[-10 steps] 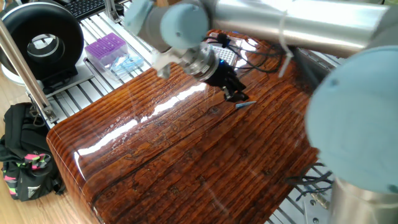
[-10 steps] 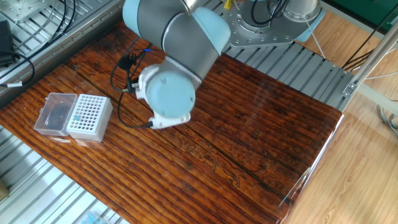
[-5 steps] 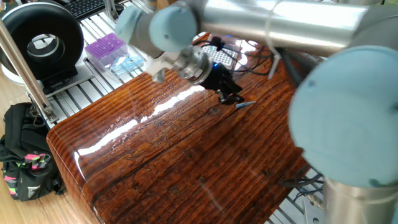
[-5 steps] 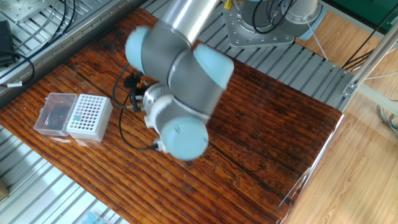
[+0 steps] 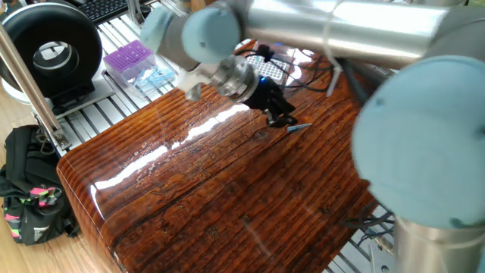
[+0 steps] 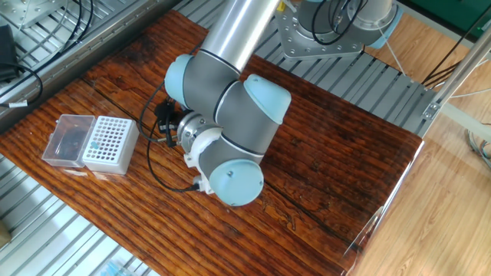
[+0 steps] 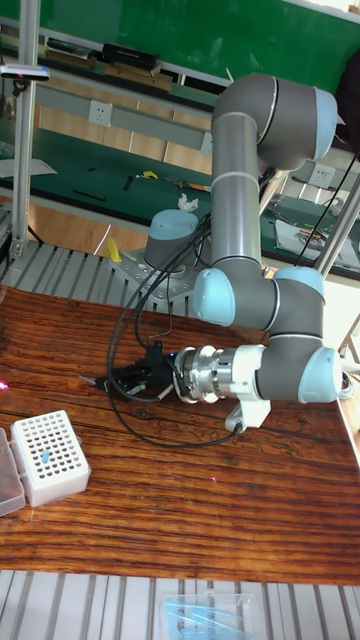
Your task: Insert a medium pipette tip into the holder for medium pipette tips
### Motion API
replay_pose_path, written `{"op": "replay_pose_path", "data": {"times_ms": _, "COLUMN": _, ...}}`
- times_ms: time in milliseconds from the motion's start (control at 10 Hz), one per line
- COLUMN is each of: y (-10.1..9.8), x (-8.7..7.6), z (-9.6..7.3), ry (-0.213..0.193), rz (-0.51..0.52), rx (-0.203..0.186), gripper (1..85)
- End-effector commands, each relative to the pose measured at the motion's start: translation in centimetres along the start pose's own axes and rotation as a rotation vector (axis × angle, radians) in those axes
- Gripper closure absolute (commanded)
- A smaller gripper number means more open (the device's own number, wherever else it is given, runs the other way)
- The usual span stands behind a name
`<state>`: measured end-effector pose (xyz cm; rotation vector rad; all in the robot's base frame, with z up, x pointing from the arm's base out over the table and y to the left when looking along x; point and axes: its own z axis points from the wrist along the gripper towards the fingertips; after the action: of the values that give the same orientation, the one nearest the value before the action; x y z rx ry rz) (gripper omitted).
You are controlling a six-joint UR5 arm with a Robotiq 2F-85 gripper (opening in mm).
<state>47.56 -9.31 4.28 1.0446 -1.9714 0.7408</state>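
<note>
The arm (image 7: 240, 290) comes down from twelve o'clock, bends, and its wrist lies level over the brown wooden table (image 7: 200, 500), pointing toward nine o'clock. At its end the black gripper (image 7: 105, 381) hangs low over the wood near the middle of the table's left half; whether its fingers are closed or apart I cannot tell, and a light-blue pipette tip lies on the wood just beside them. Black cables (image 7: 135, 320) loop from the wrist toward the base (image 7: 170, 240) at eleven o'clock. The holder for medium pipette tips (image 7: 48, 457), white with a grid of holes, stands at seven o'clock from the gripper, apart from it. Its clear lid part (image 7: 8, 485) lies open on its left side, at the picture's edge.
</note>
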Motion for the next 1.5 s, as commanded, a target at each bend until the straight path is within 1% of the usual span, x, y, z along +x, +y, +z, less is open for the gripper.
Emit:
{"op": "replay_pose_path", "data": {"times_ms": 0, "y": 0.0, "x": 0.2, "z": 0.3, "ry": 0.006, "rz": 0.0, "rx": 0.003, "gripper": 44.3}}
{"op": "replay_pose_path", "data": {"times_ms": 100, "y": -0.2, "x": 0.1, "z": 0.5, "ry": 0.005, "rz": 0.004, "rx": 0.006, "gripper": 44.3}}
{"op": "replay_pose_path", "data": {"times_ms": 200, "y": 0.0, "x": -0.1, "z": 0.5, "ry": -0.002, "rz": 0.008, "rx": -0.002, "gripper": 44.3}}
{"op": "replay_pose_path", "data": {"times_ms": 300, "y": 0.4, "x": -0.2, "z": 0.5, "ry": -0.007, "rz": 0.004, "rx": -0.018, "gripper": 44.3}}
{"op": "replay_pose_path", "data": {"times_ms": 400, "y": 1.1, "x": -0.4, "z": 0.4, "ry": -0.014, "rz": -0.009, "rx": -0.044, "gripper": 43.7}}
{"op": "replay_pose_path", "data": {"times_ms": 500, "y": 1.0, "x": -0.1, "z": 0.4, "ry": -0.001, "rz": -0.017, "rx": -0.038, "gripper": 43.3}}
{"op": "replay_pose_path", "data": {"times_ms": 600, "y": 2.0, "x": -0.5, "z": 0.4, "ry": -0.02, "rz": -0.055, "rx": -0.078, "gripper": 43.3}}
{"op": "replay_pose_path", "data": {"times_ms": 700, "y": 1.9, "x": -0.2, "z": 0.4, "ry": -0.01, "rz": -0.074, "rx": -0.075, "gripper": 43.3}}
{"op": "replay_pose_path", "data": {"times_ms": 900, "y": 0.9, "x": 1.7, "z": 0.4, "ry": 0.064, "rz": -0.088, "rx": -0.037, "gripper": 43.3}}
{"op": "replay_pose_path", "data": {"times_ms": 1000, "y": 1.1, "x": 1.4, "z": 0.1, "ry": 0.073, "rz": -0.089, "rx": -0.05, "gripper": 43.3}}
{"op": "replay_pose_path", "data": {"times_ms": 1100, "y": 1.0, "x": 1.0, "z": -0.6, "ry": 0.093, "rz": -0.087, "rx": -0.056, "gripper": 43.3}}
{"op": "replay_pose_path", "data": {"times_ms": 1200, "y": 1.4, "x": 0.4, "z": -1.3, "ry": 0.107, "rz": -0.091, "rx": -0.076, "gripper": 43.3}}
{"op": "replay_pose_path", "data": {"times_ms": 1300, "y": 1.2, "x": -0.3, "z": -1.5, "ry": 0.121, "rz": -0.09, "rx": -0.07, "gripper": 43.3}}
{"op": "replay_pose_path", "data": {"times_ms": 1400, "y": 1.1, "x": -1.0, "z": -1.3, "ry": 0.123, "rz": -0.101, "rx": -0.076, "gripper": 43.3}}
